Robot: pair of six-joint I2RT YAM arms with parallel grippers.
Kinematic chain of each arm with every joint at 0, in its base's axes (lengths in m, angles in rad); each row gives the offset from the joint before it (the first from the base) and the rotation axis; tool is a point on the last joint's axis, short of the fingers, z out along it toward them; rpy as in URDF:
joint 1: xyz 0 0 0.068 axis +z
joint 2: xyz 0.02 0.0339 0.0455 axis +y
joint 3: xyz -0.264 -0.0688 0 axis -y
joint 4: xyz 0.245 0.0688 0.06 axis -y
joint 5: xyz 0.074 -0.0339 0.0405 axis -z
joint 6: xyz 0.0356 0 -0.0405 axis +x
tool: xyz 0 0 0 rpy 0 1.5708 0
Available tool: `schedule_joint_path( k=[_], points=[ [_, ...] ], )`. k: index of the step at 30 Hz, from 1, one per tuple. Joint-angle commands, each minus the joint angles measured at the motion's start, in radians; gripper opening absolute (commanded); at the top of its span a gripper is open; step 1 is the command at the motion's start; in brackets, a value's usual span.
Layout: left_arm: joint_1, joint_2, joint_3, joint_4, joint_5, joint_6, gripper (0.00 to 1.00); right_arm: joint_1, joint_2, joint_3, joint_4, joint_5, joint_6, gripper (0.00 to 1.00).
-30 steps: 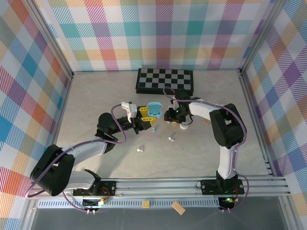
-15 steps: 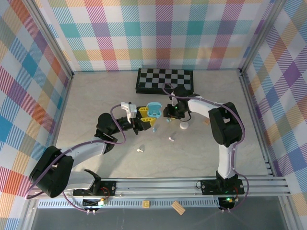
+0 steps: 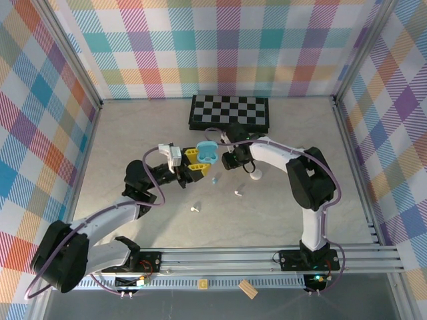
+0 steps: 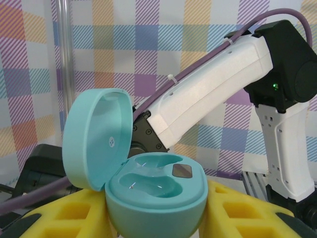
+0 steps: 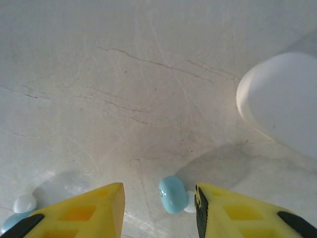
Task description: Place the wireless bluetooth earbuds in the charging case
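Earbud (image 5: 173, 194) btwn parted right gripper (image 5: 159, 198) fingers, prob loose; left gripper (image 4: 156, 215) holds case (image 4: 158, 196).

We're looking into a robotics lab test cell: a pale stone-look table (image 3: 133, 133) boxed in by plaid backdrop walls (image 3: 220, 47) on aluminium posts (image 3: 80, 63), two robot arms (image 3: 110, 213) trailing purple cable (image 4: 247, 28), bolted to a slotted rail (image 3: 233, 257) along its near edge.

White case (image 5: 283, 101) half beyond right edge
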Motion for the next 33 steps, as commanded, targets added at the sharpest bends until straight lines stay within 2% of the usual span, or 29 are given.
schedule_joint_path(
  k=[1, 10, 33],
  points=[
    [0.012, -0.076, -0.020, -0.090, 0.003, 0.057, 0.40, 0.034, 0.020, 0.044, -0.053, 0.142, -0.092, 0.41],
    [0.038, -0.172, -0.036, -0.182, -0.032, 0.075, 0.39, 0.100, 0.082, 0.085, -0.086, 0.285, -0.159, 0.37],
    [0.072, -0.174, -0.040, -0.172, -0.023, 0.061, 0.39, 0.125, 0.163, 0.130, -0.123, 0.396, -0.201, 0.27]
  ],
)
